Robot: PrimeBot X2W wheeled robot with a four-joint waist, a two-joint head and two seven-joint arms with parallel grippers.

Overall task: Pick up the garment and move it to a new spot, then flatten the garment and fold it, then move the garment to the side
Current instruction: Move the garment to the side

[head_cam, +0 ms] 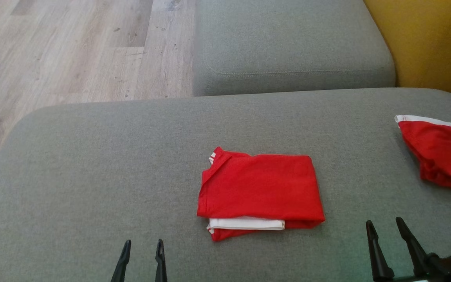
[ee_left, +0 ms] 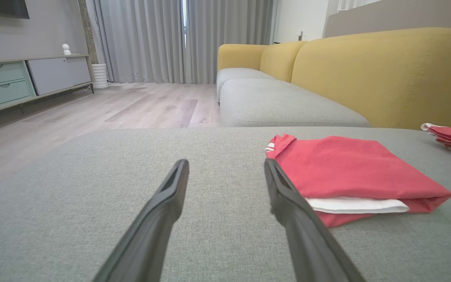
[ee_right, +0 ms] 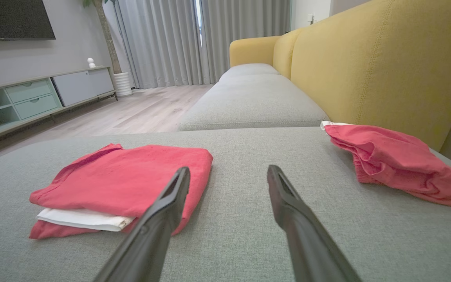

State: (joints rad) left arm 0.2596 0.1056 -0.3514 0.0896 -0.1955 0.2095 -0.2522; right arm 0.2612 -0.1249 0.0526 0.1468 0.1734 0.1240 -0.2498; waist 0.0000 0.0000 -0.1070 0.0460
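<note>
Dark fingers of the left pincer (head_cam: 143, 243) stood wide apart and held nothing. They pointed away from the robot, low over the grey fabric seat (head_cam: 84, 168). The right pincer (head_cam: 384, 221) was in the same condition: jaws wide, nothing between them, fingers pointing away over the same seat.

The garment (head_cam: 260, 184), red, lay folded into a compact rectangle at the middle of the seat, between the two pincers and slightly beyond their tips. Neither pincer touched it; the left pincer sat to its left, the right pincer to its right. A white layer showed at the near edge of the fold, sandwiched between red layers. It was possibly a trim band, but the views did not resolve this.

A second red garment (head_cam: 441, 156) with a white band lay crumpled at the right edge of the seat, well apart from the folded one.

Beyond the seat lay a second grey cushion (head_cam: 288, 43), with a yellow backrest (head_cam: 429, 39) on its right and a pale wood floor (head_cam: 73, 51) on its left. Across the room, the wrist views showed grey curtains (ee_left: 143, 39) and a low cabinet (ee_left: 22, 78) with pale green drawers.
</note>
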